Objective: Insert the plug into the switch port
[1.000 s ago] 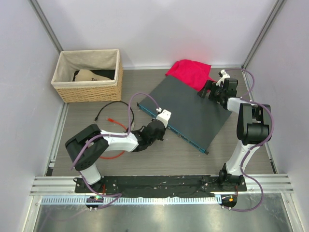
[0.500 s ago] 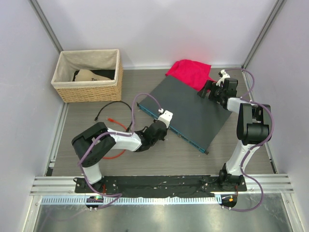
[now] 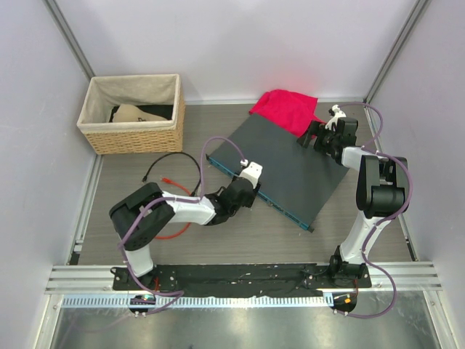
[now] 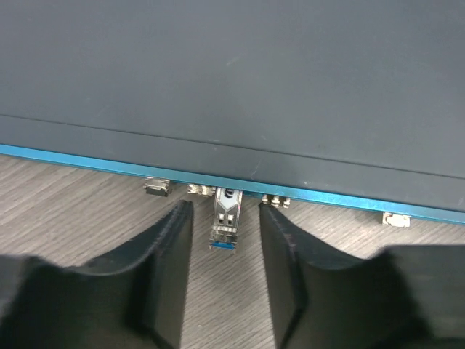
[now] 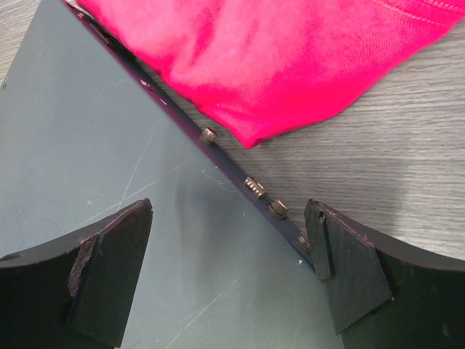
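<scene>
In the left wrist view, the plug (image 4: 224, 218) sat at centre frame in a switch port (image 4: 227, 192), its long axis pointing up-frame into the switch's (image 4: 232, 73) teal edge. The nearer left fingers (image 4: 168, 276) flanked it, parted, touching neither side. The right fingers (image 5: 109, 262) gaped wide over the switch's far edge.

No legible text, labels, brands or numerals in any view, nothing readable on the large flat dark-grey rectangular box (image 3: 287, 163), nor on the woven tan basket (image 3: 134, 138)
</scene>
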`<state>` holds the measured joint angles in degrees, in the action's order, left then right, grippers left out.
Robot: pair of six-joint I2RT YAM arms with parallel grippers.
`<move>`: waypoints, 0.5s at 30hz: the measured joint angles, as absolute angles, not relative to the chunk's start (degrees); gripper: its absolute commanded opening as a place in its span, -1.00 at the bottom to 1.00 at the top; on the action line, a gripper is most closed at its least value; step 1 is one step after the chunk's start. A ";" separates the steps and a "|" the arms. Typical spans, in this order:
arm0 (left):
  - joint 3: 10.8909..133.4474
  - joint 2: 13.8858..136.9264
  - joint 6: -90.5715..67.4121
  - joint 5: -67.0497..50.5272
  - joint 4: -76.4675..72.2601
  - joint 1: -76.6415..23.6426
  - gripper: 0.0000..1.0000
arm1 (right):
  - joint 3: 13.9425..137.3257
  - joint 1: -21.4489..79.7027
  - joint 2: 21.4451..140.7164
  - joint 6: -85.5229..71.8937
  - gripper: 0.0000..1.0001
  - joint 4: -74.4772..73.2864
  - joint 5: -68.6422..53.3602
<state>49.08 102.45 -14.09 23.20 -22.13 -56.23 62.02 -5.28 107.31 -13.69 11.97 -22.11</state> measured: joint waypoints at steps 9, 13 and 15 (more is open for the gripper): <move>47.97 96.05 -15.27 23.42 -20.64 -55.77 0.40 | 62.02 -5.28 107.31 -13.67 0.90 11.97 -22.22; 47.79 90.59 -16.88 23.16 -17.52 -55.81 0.27 | 62.02 -5.28 107.31 -13.65 0.90 11.97 -22.22; 47.79 89.47 -17.87 22.87 -15.38 -55.81 0.15 | 62.02 -5.28 107.31 -13.65 0.90 11.97 -22.22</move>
<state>47.79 89.47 -17.87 22.87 -15.38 -55.81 62.02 -5.28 107.31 -13.65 11.97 -22.22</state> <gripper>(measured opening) 0.649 0.952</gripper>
